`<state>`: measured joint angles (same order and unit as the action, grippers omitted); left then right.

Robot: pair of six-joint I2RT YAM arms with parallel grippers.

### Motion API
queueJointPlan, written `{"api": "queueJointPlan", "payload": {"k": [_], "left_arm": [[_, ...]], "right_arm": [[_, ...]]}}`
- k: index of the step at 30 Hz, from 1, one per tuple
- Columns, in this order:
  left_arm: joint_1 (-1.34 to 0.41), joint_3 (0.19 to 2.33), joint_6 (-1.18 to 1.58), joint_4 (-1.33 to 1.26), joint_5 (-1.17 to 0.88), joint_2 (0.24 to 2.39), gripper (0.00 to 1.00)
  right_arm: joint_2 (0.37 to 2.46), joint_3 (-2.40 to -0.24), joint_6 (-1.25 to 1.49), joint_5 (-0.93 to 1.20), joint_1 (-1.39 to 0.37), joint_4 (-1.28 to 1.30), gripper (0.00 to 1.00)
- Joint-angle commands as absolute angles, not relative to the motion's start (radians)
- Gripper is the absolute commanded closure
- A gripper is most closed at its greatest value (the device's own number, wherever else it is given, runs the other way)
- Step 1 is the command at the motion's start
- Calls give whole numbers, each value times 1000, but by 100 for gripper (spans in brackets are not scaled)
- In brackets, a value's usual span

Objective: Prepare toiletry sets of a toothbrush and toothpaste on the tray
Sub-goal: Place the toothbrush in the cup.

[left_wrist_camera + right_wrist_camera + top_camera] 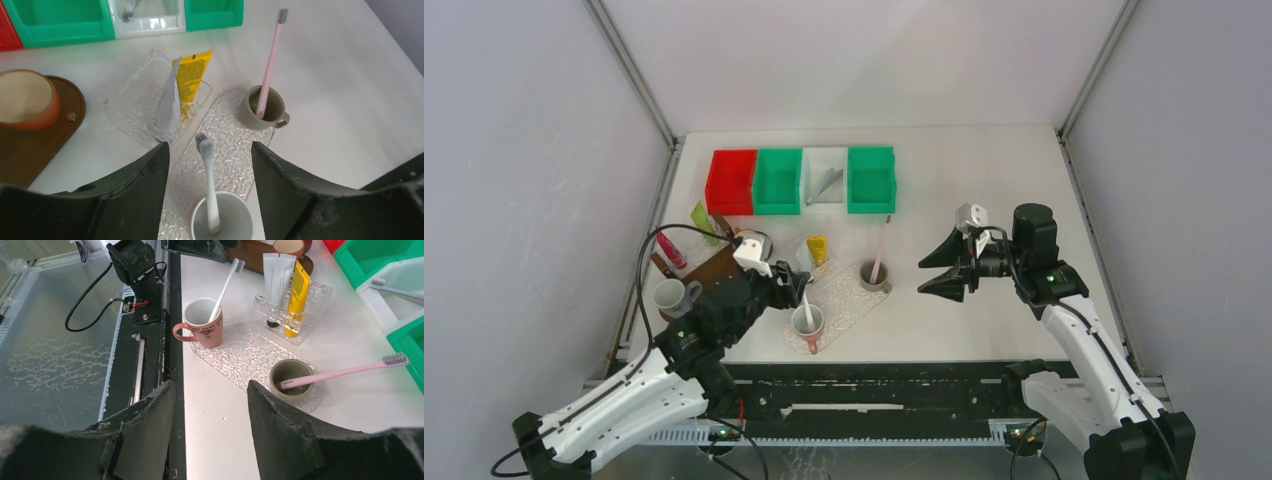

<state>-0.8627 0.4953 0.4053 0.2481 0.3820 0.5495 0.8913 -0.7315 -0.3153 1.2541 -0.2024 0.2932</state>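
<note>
The clear tray (854, 296) at centre of the top view carries a pink mug (808, 328) and an olive cup (874, 278). The left gripper (210, 146), spread wide and empty, hangs over the mug with the white toothbrush (210, 185) standing between its fingers. The right gripper (210, 385), equally wide and empty, hangs right of the tray, apart from the pink toothbrush (345, 371) in the cup. Yellow (192, 75) and white (167, 100) tubes stand in a clear holder (131, 102) just beyond.

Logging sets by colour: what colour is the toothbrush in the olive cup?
The toothbrush is pink with grey bristles; the right wrist view shows it best.
</note>
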Motion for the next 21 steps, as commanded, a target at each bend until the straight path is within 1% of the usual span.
{"api": "queueJointPlan", "payload": {"k": [1, 6, 11, 16, 21], "left_arm": [[-819, 614, 325, 184, 361, 593, 34], [-728, 721, 273, 157, 243, 682, 33], [-634, 839, 251, 119, 103, 815, 33], [-539, 969, 237, 101, -34, 1006, 33], [-440, 1149, 196, 186, -112, 1222, 33]], "right_arm": [[885, -739, -339, 1257, -198, 289, 37], [883, -738, -339, 1257, -198, 288, 37], [881, -738, -328, 1222, -198, 281, 37], [889, -738, -284, 1109, -197, 250, 37], [898, -737, -213, 914, -197, 209, 37]]}}
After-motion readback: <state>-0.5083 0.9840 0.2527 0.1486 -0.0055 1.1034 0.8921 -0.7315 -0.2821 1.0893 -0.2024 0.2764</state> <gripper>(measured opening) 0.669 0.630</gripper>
